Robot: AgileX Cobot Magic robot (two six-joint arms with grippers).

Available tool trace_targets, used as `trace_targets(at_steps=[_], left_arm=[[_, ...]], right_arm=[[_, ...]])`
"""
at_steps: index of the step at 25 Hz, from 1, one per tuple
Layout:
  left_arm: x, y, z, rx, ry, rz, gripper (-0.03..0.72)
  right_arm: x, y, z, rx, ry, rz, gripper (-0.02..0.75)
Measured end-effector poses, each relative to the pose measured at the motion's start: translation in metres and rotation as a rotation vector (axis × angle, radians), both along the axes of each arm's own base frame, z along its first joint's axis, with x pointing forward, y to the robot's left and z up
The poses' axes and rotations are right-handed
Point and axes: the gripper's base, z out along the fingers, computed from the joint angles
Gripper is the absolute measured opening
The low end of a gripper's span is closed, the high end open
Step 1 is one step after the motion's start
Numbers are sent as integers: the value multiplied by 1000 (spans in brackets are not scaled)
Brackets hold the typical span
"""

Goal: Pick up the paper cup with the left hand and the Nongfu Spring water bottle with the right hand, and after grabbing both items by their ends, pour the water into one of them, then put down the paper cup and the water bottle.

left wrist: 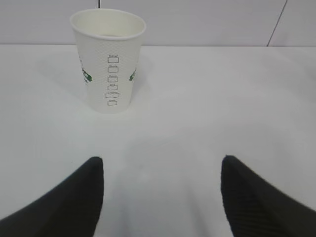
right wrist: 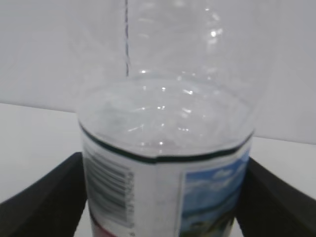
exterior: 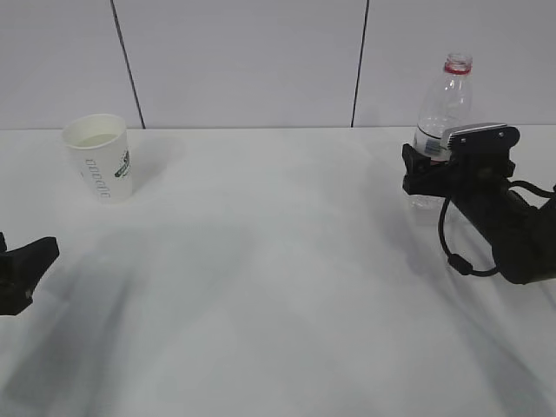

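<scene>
Left hand (left wrist: 160, 197) fingers spread wide, empty, paper cup (left wrist: 108, 61) upright on the table (exterior: 278, 261) far left, well ahead of them. Right hand (exterior: 426, 169) fingers flank the Nongfu Spring water bottle (exterior: 443, 104) at the label, far right; real grip unclear. Judged: either before pickup or after putting down; cannot tell which.

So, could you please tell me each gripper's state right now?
Left gripper: open, empty, short of the white paper cup.
Right gripper: open around the clear plastic water bottle.
</scene>
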Motion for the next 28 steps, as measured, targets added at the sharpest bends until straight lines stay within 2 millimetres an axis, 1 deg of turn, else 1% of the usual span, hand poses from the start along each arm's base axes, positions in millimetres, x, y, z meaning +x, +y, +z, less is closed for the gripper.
trace_targets(at_steps=[11,23,28], left_arm=[[0,0,0,0,0,0,543],[1,3,0,-4,0,38,543],[1,3,0,66,-18,22,543]], right_arm=[[-29,-2,12,-1,43,-3,660],[-74,-5,42,1,59,-6,643],[-94,-6,54,1,61,-6,638]])
